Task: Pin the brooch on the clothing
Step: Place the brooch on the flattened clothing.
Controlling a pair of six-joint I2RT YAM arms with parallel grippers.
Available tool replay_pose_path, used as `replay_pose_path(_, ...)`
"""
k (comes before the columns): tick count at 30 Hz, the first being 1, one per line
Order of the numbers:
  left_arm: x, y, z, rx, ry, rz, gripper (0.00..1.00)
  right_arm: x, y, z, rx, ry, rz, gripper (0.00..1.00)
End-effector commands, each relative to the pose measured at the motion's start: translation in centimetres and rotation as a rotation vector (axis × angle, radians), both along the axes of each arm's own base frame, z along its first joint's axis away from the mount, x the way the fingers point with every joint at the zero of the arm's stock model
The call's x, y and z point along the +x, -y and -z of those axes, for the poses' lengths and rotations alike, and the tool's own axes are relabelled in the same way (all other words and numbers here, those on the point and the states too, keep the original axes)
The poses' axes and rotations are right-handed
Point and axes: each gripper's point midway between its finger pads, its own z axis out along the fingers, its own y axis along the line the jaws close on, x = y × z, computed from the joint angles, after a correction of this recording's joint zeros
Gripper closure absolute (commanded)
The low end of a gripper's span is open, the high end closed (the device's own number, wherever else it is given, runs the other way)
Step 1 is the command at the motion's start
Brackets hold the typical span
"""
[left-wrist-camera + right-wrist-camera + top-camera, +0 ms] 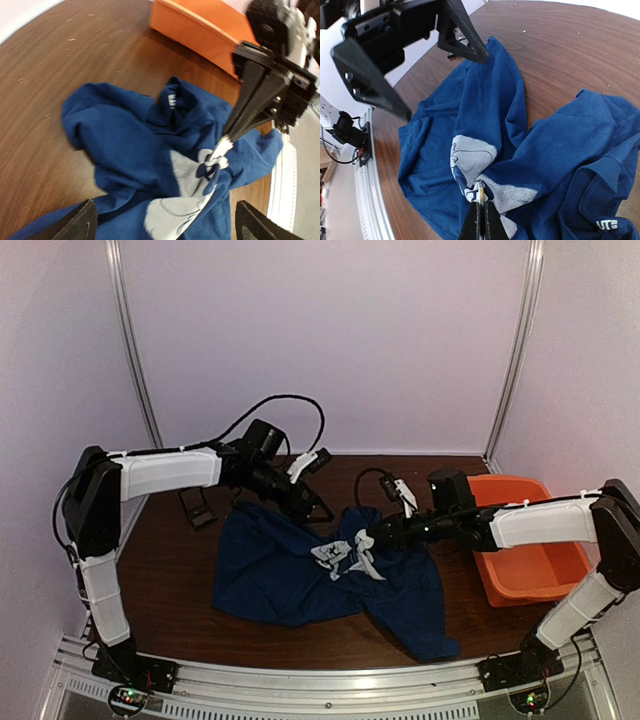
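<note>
The clothing (280, 570), a navy T-shirt with a white chest print (470, 152), lies crumpled on the brown table. My right gripper (365, 540) is shut on a raised fold of that print, as its own view shows at the fingertips' pinch (481, 192) and as the left wrist view shows too (227, 137). My left gripper (305, 502) hangs open over the shirt's far edge. Its fingers (75, 222) stand wide apart with only cloth below them. The brooch is hidden; I cannot make it out in any view.
An orange tub (530, 570) stands at the right of the table, also behind the shirt in the left wrist view (200, 35). A small black hinged box (197, 508) sits at the back left. Pale walls close in the table.
</note>
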Motion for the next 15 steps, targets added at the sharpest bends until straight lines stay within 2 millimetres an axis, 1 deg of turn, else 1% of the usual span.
replay_pose_path(1,4.9,-5.6,-2.0,0.047,0.011,-0.374,0.02,1.3,0.8,0.2,-0.19,0.12,0.102,1.0)
replay_pose_path(2,5.3,-6.9,-1.5,0.081,0.004,-0.437,0.02,1.6,0.9,0.4,-0.245,0.154,0.127,1.0)
replay_pose_path(3,5.4,-7.8,-1.2,0.105,0.0,-0.475,0.02,1.4,0.4,0.5,-0.292,0.179,0.127,1.0)
replay_pose_path(6,5.4,-9.5,-0.2,0.151,0.007,-0.533,0.02,1.5,0.1,0.8,-0.431,0.256,0.167,1.0)
replay_pose_path(9,5.8,-10.4,0.7,0.151,0.014,-0.592,0.02,1.4,-0.4,0.4,-0.536,0.345,0.209,1.0)
replay_pose_path(11,6.0,-10.9,1.6,0.136,-0.012,-0.62,0.02,1.1,-1.0,0.2,-0.594,0.399,0.227,1.0)
replay_pose_path(15,6.5,-11.7,2.3,0.1,-0.072,-0.646,0.02,-0.2,-2.8,0.4,-0.698,0.485,0.207,1.0)
